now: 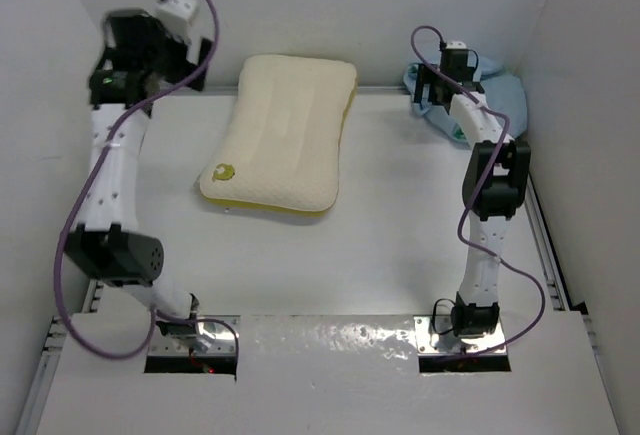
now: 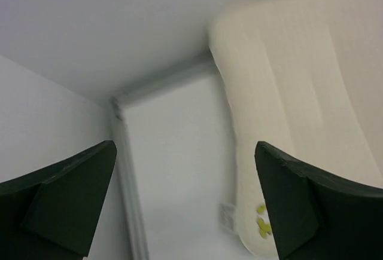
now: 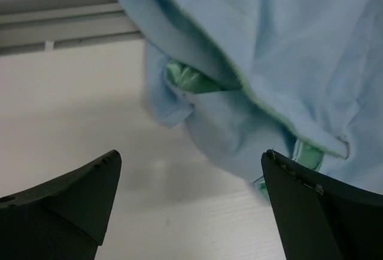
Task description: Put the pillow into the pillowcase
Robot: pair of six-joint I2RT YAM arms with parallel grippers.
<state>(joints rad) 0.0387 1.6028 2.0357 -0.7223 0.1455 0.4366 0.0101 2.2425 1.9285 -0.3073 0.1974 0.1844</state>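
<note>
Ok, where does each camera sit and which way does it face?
Top external: above and behind the robot, looking down on the table; left arm beside the pillow, right arm reaching toward the pillowcase at the far right corner.
Left wrist: on the left arm, facing the far left corner and the pillow's side; open left gripper in view.
Right wrist: on the right arm, facing the pillowcase; open right gripper in view.
Shared: pillow in top and left wrist; pillowcase in top and right wrist.
</note>
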